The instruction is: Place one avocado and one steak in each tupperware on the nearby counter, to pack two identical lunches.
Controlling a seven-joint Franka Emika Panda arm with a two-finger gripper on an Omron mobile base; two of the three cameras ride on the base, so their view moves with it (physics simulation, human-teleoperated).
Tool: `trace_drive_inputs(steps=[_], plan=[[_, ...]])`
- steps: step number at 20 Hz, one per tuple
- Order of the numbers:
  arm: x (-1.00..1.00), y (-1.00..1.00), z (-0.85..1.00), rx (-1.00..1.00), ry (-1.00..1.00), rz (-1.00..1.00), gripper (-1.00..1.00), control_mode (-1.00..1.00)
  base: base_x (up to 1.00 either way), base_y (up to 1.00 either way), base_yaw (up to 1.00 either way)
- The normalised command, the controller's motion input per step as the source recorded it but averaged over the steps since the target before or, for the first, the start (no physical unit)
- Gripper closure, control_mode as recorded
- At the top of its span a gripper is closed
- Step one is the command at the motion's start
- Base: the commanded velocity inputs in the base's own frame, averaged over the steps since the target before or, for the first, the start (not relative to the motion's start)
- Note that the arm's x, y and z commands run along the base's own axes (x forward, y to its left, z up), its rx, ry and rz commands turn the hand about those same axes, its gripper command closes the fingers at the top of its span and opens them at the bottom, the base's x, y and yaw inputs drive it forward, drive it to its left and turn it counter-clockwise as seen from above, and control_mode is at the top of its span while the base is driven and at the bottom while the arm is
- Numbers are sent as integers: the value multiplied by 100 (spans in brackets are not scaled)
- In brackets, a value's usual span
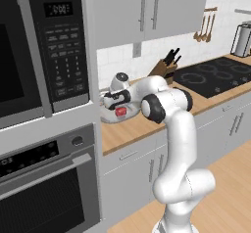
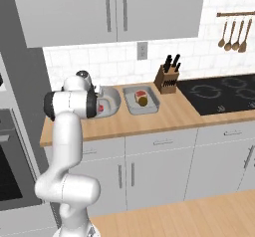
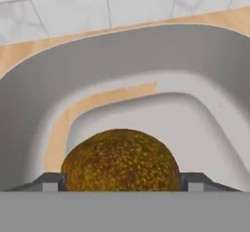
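Clamped on an avocado (image 3: 120,160), the claw (image 3: 120,181) has one dark fingertip (image 3: 49,181) pressed to each side of the fruit, so the jaws stand wide around it. That avocado is a round, dark brown ball with a rough skin flecked yellow-green, and it hangs over the pale grey inside of a round-cornered tupperware (image 3: 146,55) whose broad rim curves across the hand view; a strip of the wooden counter (image 3: 29,55) and white wall tiles lie beyond it. From the two base cameras the claw (image 1: 112,100) sits low over the left tupperware (image 2: 112,101), at the left end of the counter (image 2: 164,116) beside the oven column. Two tupperwares can be counted: the left one under the hand and a second, rectangular one (image 2: 152,104) just to its right. Two steaks are visible, each a small red-pink chunk: one (image 1: 120,111) lies in the left container beneath the hand, and the other (image 2: 140,94) lies in the right container. Two avocados are visible as well: the one in the grip, and a second dark brown ball (image 2: 143,101) touching the steak in the right tupperware. One knife block (image 2: 168,77) stands near the right container, between it and the black cooktop (image 2: 224,94).
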Motion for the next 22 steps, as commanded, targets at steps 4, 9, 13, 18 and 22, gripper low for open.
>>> trace_drive_inputs(steps=[4, 9, 13, 18, 22], plan=[[33, 0, 1, 0, 1, -2, -100, -100, 0, 0, 0], [2, 0, 43, 0, 10, -3, -100, -100, 0, 0, 0], [-26, -2, 49, 1, 1, -2, -100, -100, 0, 0, 0], [-97, -26, 78, 5, -27, -2, -100, -100, 0, 0, 0], [-100, -84, 28, 12, -43, 0, -100, -100, 0, 0, 0]])
